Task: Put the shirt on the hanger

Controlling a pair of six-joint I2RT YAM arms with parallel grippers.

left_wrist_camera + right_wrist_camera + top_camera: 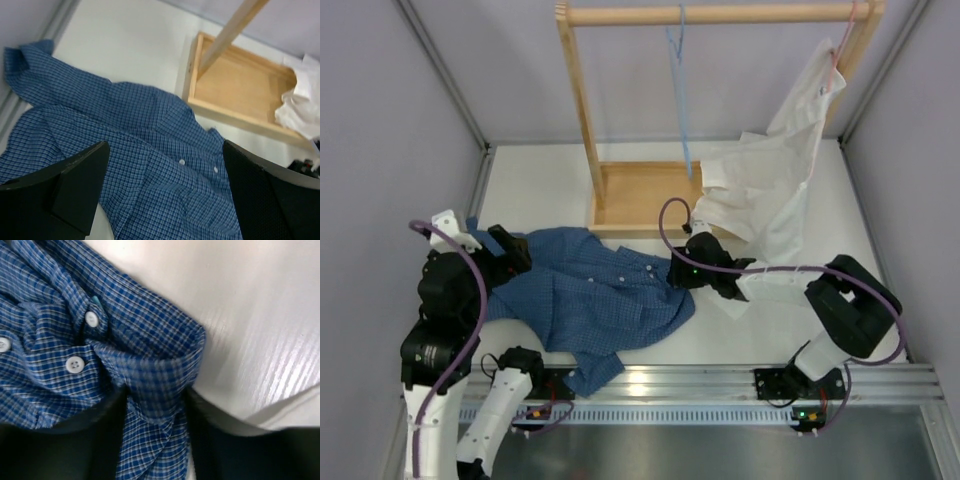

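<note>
The blue checked shirt (590, 295) lies crumpled on the white table between the two arms. It also shows in the left wrist view (125, 135) and the right wrist view (60, 340). My right gripper (677, 270) is closing on a fold of the shirt's collar (157, 390) at its right edge. My left gripper (510, 250) is open above the shirt's left part, its black fingers (75, 185) wide apart with cloth below them. The light blue hanger (680, 90) hangs from the wooden rail (720, 14) at the back.
A wooden rack with a tray base (640, 195) stands at the back centre. A plain white shirt (775, 180) hangs on a pink hanger at the rail's right end and drapes onto the table. Grey walls close both sides.
</note>
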